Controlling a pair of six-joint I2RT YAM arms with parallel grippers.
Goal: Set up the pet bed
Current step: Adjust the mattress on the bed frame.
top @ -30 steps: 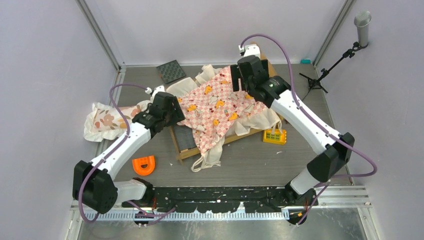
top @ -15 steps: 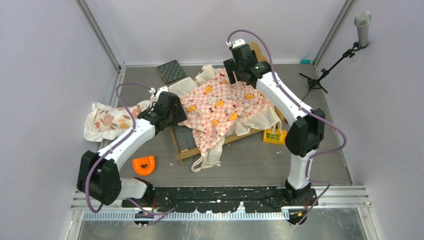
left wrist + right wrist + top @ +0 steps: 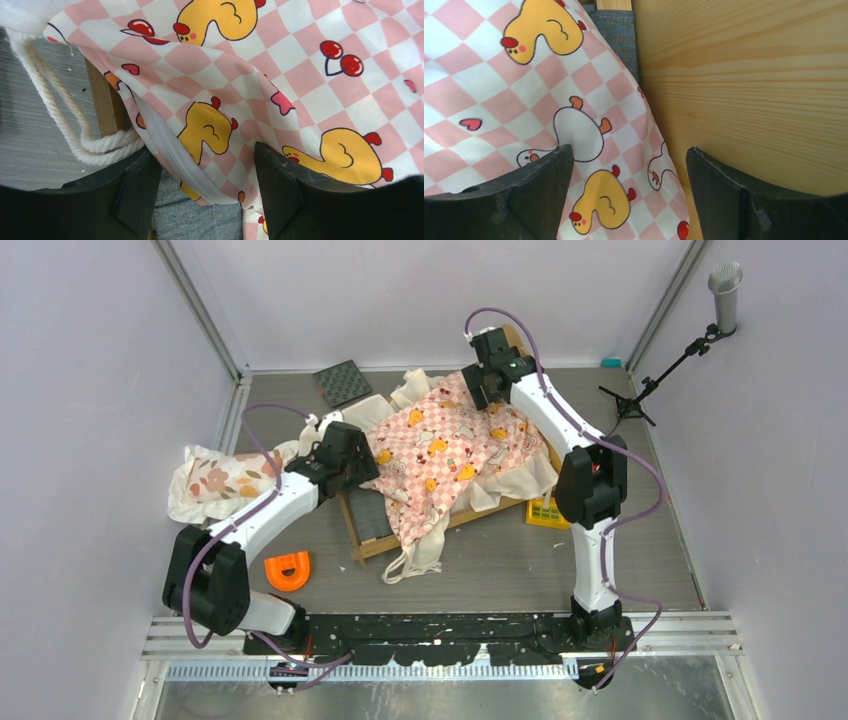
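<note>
At the near edge of the bench (image 3: 480, 570), the two arm bases are seen side by side, and an orange horseshoe-shaped piece (image 3: 287, 570) lies just beyond the left one. The left arm is stretched forward and inward, and the left hand (image 3: 345, 455) is lowered at the left side of the pet bed (image 3: 370, 515). From the left wrist, that hand (image 3: 205, 175) is seen spread open, with a white-piped edge of the pink checked sheet (image 3: 300, 75) lying loose between the fingers. A white cord (image 3: 75, 125) is looped beside the wooden rail.

The bed is set at an angle in the middle of the bench. Its tan frame and a strip of dark grey mattress are exposed at the near left corner. The rest is covered by the rumpled sheet, which hangs over the near rail. A floral pillow (image 3: 215, 480) lies to the left, and a yellow basket (image 3: 549, 511) is beside the right end.

The right arm is lowered and bent over the far end, where the right hand (image 3: 485, 380) is held open above sheet and headboard (image 3: 744, 90). A dark square mat (image 3: 342, 382) lies farthest back.
</note>
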